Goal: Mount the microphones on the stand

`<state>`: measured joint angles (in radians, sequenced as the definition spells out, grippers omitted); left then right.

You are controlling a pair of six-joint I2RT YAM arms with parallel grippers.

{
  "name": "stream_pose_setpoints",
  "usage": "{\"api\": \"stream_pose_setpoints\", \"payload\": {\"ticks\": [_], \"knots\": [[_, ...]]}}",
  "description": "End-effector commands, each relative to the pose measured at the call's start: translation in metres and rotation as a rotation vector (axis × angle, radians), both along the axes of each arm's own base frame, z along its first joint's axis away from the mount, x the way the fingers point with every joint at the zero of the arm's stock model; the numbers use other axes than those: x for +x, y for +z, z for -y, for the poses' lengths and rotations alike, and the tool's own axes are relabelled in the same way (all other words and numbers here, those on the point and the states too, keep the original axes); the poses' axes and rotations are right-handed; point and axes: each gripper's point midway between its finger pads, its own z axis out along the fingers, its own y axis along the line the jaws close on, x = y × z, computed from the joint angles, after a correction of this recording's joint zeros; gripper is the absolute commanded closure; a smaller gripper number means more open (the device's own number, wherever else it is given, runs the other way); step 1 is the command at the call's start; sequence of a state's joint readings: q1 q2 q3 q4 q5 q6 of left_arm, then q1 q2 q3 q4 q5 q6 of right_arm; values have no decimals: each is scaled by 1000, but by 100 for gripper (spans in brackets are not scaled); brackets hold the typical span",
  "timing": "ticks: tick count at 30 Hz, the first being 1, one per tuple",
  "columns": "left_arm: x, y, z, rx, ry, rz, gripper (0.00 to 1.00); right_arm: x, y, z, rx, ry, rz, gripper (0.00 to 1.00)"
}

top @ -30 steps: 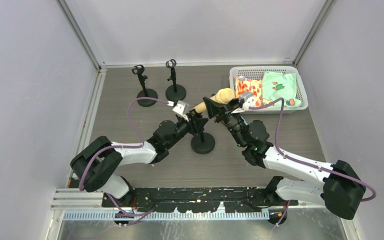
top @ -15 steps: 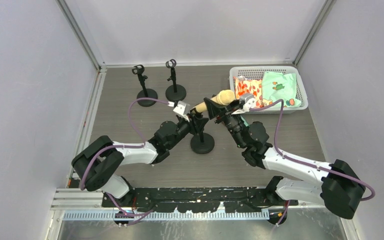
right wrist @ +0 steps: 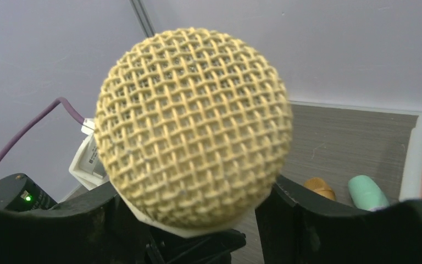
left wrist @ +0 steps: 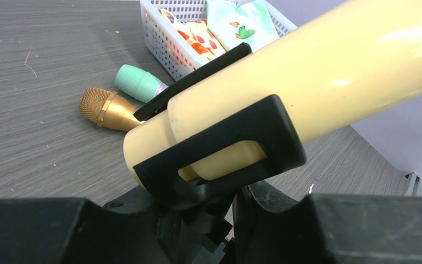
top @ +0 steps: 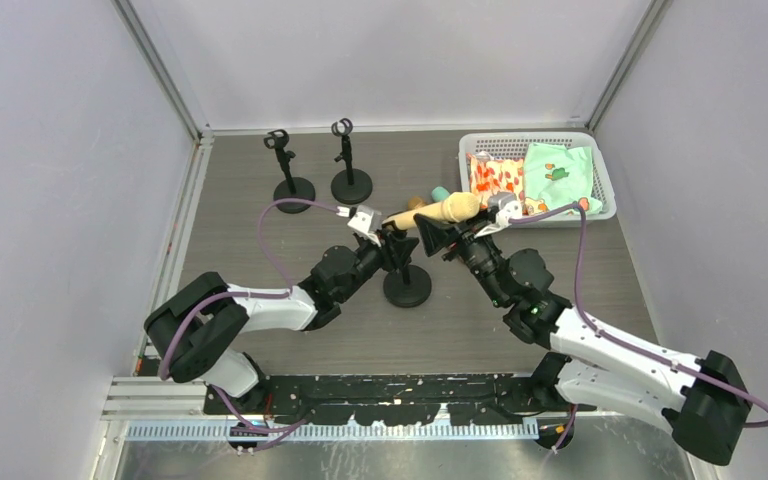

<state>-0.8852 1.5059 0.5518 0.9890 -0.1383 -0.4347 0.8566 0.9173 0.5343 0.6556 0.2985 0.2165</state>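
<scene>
Near the basket [top: 510, 145] lie a golden microphone [left wrist: 103, 108] and a mint microphone [left wrist: 137, 82].

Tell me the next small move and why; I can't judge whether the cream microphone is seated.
Probably draw the right gripper back off the head of the cream-yellow microphone. Its body already sits in the clip of the near stand, gripped by the left gripper, and the golden-brown microphone and mint-green microphone lie on the table waiting.
</scene>
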Motion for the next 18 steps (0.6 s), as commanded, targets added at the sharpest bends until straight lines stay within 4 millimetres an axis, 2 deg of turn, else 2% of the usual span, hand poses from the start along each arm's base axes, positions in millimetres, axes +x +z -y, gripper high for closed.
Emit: {"api": "stream_pose_setpoints", "payload": {"ticks": [1, 3, 12, 18], "knots": [[-15, -41, 2, 35, -24, -144, 100, -10, 7, 14, 4, -10, -19, 31], [-15, -41, 1, 34, -20, -143, 100, -16, 14, 20, 20, -8, -17, 29], [-14, -37, 1, 61, -24, -118, 100, -37, 6, 40, -74, 3, -208, 21], [-16, -32, 1, 98, -43, -90, 100, -48, 27, 45, -81, 23, -264, 17]]}}
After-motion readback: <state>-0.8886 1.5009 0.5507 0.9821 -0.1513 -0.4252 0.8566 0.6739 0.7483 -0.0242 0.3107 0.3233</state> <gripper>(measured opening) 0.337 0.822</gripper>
